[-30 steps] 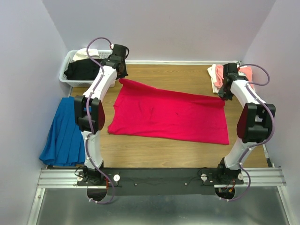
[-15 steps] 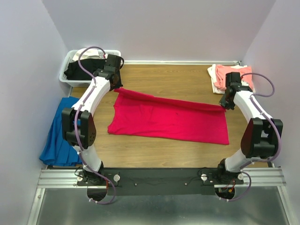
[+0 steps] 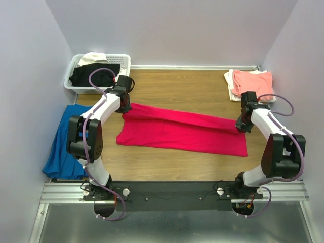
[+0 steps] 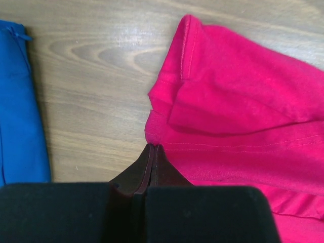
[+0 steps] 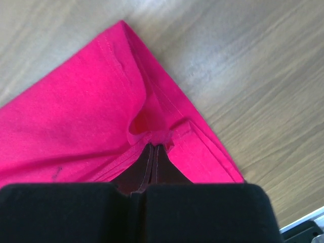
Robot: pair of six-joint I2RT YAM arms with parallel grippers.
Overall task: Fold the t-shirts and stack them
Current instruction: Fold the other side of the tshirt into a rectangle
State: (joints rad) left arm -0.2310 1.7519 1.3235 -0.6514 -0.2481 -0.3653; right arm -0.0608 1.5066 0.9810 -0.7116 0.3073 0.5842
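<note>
Details of each grip are hard to make out from above, since the black wrist housings cover the pinch points; the wrist views are needed to settle them. The left gripper (image 4: 152,148) is seen with its jaws pressed together, and the hem at the far left corner of the crimson t-shirt (image 3: 182,130) is caught at their very tips. The right gripper (image 5: 153,147) is likewise clamped flat, with a puckered bit of seam at the shirt's right edge nipped between the jaws. How much cloth lies inside either grip cannot be told.

The crimson t-shirt is spread across the middle of the wooden surface (image 3: 177,86) as a long band. Its far part is doubled over toward the near side, so the layers beneath are concealed. In both wrist views it is cut off by the frame.

A white lattice basket (image 3: 71,81) is set at the far left corner – a black garment (image 3: 93,76) is heaped inside it, with a cream garment (image 3: 93,57) at its far rim, both too crumpled to read further. A blue cloth (image 3: 63,147) is laid at the left edge, partly masked by the left arm. At the far right, a salmon-pink t-shirt (image 3: 251,81) is stacked on a white t-shirt (image 3: 230,85), of which only a margin is shown.
</note>
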